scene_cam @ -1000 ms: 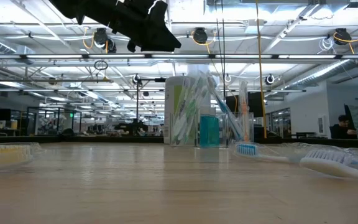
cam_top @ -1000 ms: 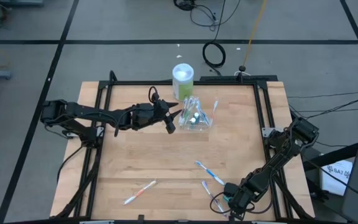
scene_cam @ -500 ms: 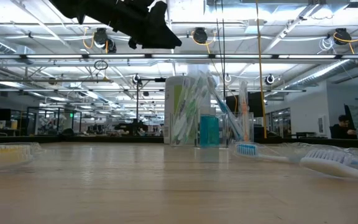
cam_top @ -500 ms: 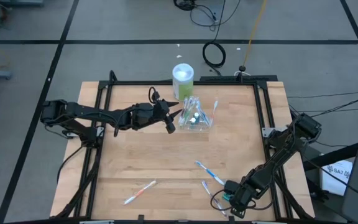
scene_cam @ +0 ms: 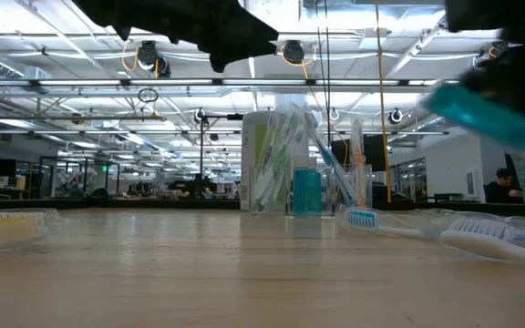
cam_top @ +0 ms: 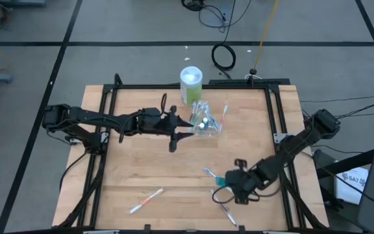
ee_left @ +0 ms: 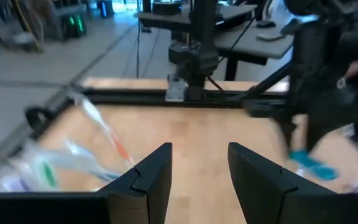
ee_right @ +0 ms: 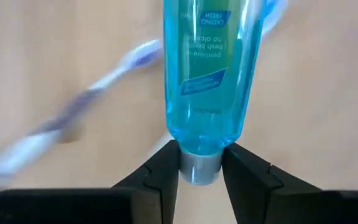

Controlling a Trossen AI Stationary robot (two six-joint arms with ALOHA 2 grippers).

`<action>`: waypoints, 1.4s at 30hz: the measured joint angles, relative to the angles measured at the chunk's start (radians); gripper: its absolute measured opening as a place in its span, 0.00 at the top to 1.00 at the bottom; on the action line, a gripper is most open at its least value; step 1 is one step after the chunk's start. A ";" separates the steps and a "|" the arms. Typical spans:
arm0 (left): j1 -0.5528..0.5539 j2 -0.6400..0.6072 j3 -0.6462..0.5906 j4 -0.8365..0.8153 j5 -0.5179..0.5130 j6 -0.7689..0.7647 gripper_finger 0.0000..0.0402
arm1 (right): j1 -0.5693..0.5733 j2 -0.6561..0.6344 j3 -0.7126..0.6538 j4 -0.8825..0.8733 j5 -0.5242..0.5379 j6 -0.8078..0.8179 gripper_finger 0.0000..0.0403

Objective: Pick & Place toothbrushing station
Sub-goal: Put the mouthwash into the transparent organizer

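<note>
My right gripper [cam_top: 231, 184] is shut on a small teal tube [cam_top: 221, 181] above the table's near right part. The tube also shows in the right wrist view [ee_right: 207, 68] and, blurred, in the low view [scene_cam: 486, 114]. My left gripper [cam_top: 173, 140] is open and empty, raised just left of the clear plastic bag [cam_top: 204, 123]. The bag lies on the table at the far middle with several toothbrushes in it. Loose toothbrushes lie flat on the table: one [cam_top: 147, 200] at the near left, two [cam_top: 214, 174] [cam_top: 226, 209] near my right gripper. My right gripper pinches the teal tube at its pale cap end [ee_right: 197, 167] between the two fingers. The tube's body sticks out forward past the fingertips. The fingers come from the table's right, slanting down. The tube is lifted clear of the table.
A white and green canister [cam_top: 191, 83] stands at the far edge behind the bag. A black frame [cam_top: 274, 123] runs round the wooden table. The middle of the table [cam_top: 174, 169] is bare wood. Cables lie on the floor beyond the far edge.
My right gripper has risen from the table's near right edge and gone toward the far and left, carrying the teal tube clear of the table. My left gripper has turned and shifted a little toward the near edge beside the bag.
</note>
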State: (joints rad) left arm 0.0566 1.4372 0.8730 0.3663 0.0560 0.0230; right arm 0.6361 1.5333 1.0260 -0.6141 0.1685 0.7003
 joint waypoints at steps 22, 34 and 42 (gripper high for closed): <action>-0.015 0.000 0.000 -0.230 0.007 -0.528 0.59 | -0.270 0.028 0.002 0.524 0.569 -1.815 0.75; -0.022 0.009 0.001 -0.286 -0.029 -0.453 0.58 | -0.378 0.192 0.001 0.602 0.824 -2.086 0.75; -0.023 0.080 0.001 -0.289 -0.080 -0.402 0.42 | -0.415 0.193 0.001 0.602 0.771 -1.939 0.75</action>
State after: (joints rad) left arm 0.0338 1.5174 0.8742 0.0776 -0.0238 -0.3785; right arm 0.2214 1.7261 1.0271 -0.0120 0.9393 -1.2385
